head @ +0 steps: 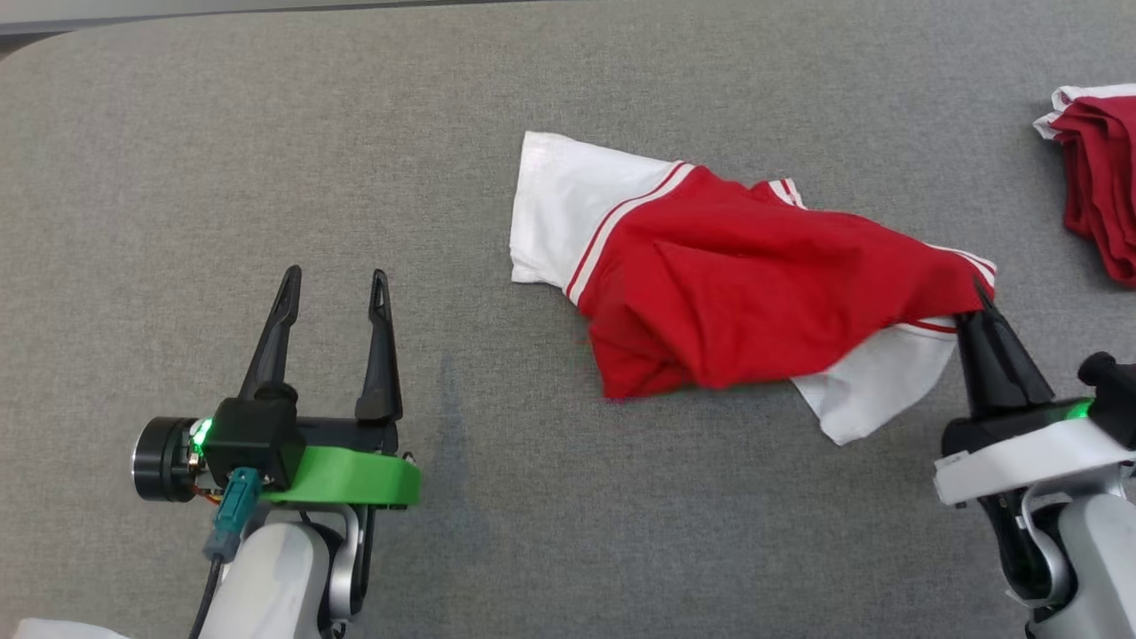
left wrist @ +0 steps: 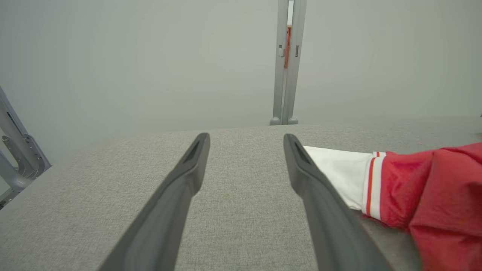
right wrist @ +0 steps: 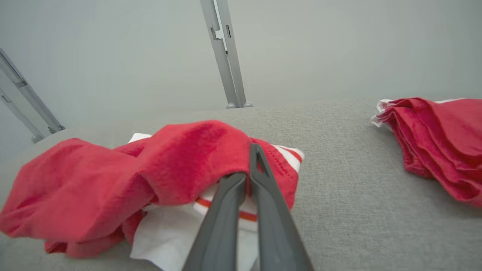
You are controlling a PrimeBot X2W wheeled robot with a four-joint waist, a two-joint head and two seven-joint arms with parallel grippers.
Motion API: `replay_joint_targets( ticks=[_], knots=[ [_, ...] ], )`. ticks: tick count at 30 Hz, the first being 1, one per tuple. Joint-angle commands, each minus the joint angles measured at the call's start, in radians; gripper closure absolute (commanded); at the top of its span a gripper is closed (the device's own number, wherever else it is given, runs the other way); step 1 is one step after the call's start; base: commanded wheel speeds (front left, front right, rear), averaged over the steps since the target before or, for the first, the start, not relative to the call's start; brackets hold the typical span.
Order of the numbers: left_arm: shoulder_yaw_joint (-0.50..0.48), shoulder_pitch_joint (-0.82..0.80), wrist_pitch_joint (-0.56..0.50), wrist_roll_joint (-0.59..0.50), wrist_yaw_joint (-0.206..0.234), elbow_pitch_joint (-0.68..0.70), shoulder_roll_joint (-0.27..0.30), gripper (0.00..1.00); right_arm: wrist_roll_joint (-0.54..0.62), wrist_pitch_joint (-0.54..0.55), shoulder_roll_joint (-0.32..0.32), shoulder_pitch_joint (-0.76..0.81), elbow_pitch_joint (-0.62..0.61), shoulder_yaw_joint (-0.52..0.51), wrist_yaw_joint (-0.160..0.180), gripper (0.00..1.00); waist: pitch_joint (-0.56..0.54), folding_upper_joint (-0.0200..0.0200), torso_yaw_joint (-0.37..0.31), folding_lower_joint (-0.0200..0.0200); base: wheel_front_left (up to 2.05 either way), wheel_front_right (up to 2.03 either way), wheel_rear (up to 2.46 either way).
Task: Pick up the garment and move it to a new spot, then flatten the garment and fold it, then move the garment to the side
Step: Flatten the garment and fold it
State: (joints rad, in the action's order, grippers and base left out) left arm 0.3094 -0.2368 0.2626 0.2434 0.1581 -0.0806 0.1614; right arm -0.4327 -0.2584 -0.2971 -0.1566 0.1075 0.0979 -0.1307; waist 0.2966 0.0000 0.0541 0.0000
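Right gripper (head: 983, 306) first: its two long dark fingers are pinched shut on the right-hand edge of the crumpled red garment with white striped panels (head: 754, 284). The garment lies just right of centre in the head frame, on the grey fabric-covered table (head: 266, 133). I judge that an edge grip lets me lift and carry the cloth without bunching it further.

Left gripper (head: 335, 275) sits at lower left, jaws spread wide and empty, well apart from the cloth, probably kept ready for a second corner.

From the right wrist I can see the hem caught between the fingers (right wrist: 260, 169), detail the head view blurs. The folded pile of red cloth (right wrist: 444, 135) sits at the frame's right, a spot to avoid.
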Motion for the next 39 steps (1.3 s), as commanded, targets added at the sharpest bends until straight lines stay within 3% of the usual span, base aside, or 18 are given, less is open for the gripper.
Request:
replay_joint_targets(
  ticks=[1, 4, 5, 6, 7, 8, 25, 39],
  knots=[
    [-0.004, -0.020, 0.003, -0.008, -0.006, 0.000, 0.003, 0.00, -0.006, -0.006, 0.004, 0.022, 0.024, -0.039, 0.000, 1.00, 0.014, 0.0000, -0.011, 0.0000, 0.00, 0.00, 0.00],
    [-0.007, -0.025, 0.003, -0.011, -0.005, -0.003, 0.001, 0.00, -0.018, -0.003, 0.019, 0.035, 0.082, -0.099, 0.000, 1.00, 0.023, 0.0000, -0.016, 0.0000, 0.00, 0.00, 0.00],
    [-0.009, -0.025, 0.003, -0.011, -0.004, -0.003, 0.001, 0.00, -0.024, -0.001, 0.025, 0.037, 0.105, -0.108, 0.000, 0.95, 0.024, 0.0000, -0.018, 0.0000, 0.00, 0.00, 0.00],
    [-0.010, -0.025, 0.003, -0.012, -0.003, -0.004, 0.000, 0.00, -0.025, 0.000, 0.026, 0.038, 0.124, -0.115, 0.000, 0.65, 0.026, 0.0000, -0.019, 0.0000, 0.00, 0.00, 0.00],
    [-0.012, -0.025, 0.003, -0.013, -0.004, -0.005, 0.000, 0.00, -0.023, -0.001, 0.029, 0.034, 0.140, -0.116, 0.000, 0.53, 0.028, 0.0000, -0.021, 0.0000, 0.00, 0.00, 0.00],
    [-0.014, -0.024, 0.003, -0.013, -0.004, -0.005, 0.000, 0.00, -0.026, -0.002, 0.032, 0.030, 0.146, -0.112, 0.000, 0.00, 0.027, 0.0000, -0.022, 0.0000, 0.00, 0.00, 0.00],
    [-0.047, 0.074, 0.003, 0.007, 0.002, -0.019, 0.003, 0.00, 0.120, 0.036, 0.048, 0.158, -0.210, -0.048, 0.000, 0.00, -0.078, 0.0000, -0.047, 0.0000, 0.00, 0.00, 0.00],
    [-0.031, 0.133, 0.002, 0.022, 0.000, -0.020, 0.009, 0.00, 0.131, 0.094, 0.077, 0.215, -0.279, -0.059, 0.000, 0.00, -0.124, 0.0000, -0.037, 0.0000, 0.00, 0.00, 0.00]
  ],
)
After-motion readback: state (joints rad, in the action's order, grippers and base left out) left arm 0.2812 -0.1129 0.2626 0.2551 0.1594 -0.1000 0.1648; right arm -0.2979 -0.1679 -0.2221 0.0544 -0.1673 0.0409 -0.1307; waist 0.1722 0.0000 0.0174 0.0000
